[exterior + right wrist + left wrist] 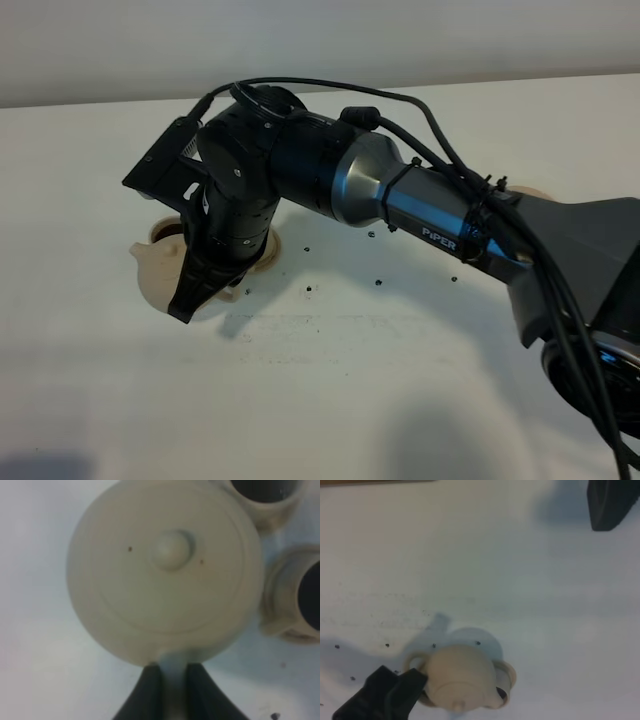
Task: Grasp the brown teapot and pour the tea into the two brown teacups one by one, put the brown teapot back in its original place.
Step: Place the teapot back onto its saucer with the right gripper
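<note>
The brown teapot (165,570) fills the right wrist view from above, its handle pinched between the closed fingers of the right end effector (174,687), with the two brown teacups (292,597) just beside it on the bench (330,380). The pouring looks done, so next the teapot goes back to its place. The exterior high view hides that grip behind the arm, and the left end effector is partly open.

White lettering "PiPER" along the grey forearm link of my right arm (440,235), the only readable mark, nothing legible on the surface (350,400) or elsewhere
</note>
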Available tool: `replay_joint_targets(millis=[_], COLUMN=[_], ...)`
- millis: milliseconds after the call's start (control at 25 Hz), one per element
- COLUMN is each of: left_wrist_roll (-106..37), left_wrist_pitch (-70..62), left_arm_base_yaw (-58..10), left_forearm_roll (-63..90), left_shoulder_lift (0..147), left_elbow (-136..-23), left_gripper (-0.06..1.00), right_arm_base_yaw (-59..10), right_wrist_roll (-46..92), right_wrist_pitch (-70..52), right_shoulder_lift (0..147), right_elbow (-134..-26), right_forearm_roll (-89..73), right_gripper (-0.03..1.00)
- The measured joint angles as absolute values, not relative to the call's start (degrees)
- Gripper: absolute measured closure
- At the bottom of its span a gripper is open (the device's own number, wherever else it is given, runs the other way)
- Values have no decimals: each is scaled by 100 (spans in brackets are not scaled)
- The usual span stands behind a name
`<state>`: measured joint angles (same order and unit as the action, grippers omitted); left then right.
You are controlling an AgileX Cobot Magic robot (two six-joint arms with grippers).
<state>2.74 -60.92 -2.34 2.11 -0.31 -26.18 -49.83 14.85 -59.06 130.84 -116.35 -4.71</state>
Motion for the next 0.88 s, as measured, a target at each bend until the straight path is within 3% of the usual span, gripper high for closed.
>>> replay_joint_targets(millis=[880], left_wrist_roll=[274], left_wrist_pitch=[-6092], left_arm_base_yaw=[-234], left_forearm_roll=[211], left_shoulder_lift=[-31], left_elbow=[-2618], left_gripper=[61], right_arm_base_yaw=[-5045], right_wrist_roll=[1423], right_wrist_pitch=[-5941], right_shoulder_lift=[13538], right_elbow=[-11635], right_forearm_roll=[-736], right_gripper=[87])
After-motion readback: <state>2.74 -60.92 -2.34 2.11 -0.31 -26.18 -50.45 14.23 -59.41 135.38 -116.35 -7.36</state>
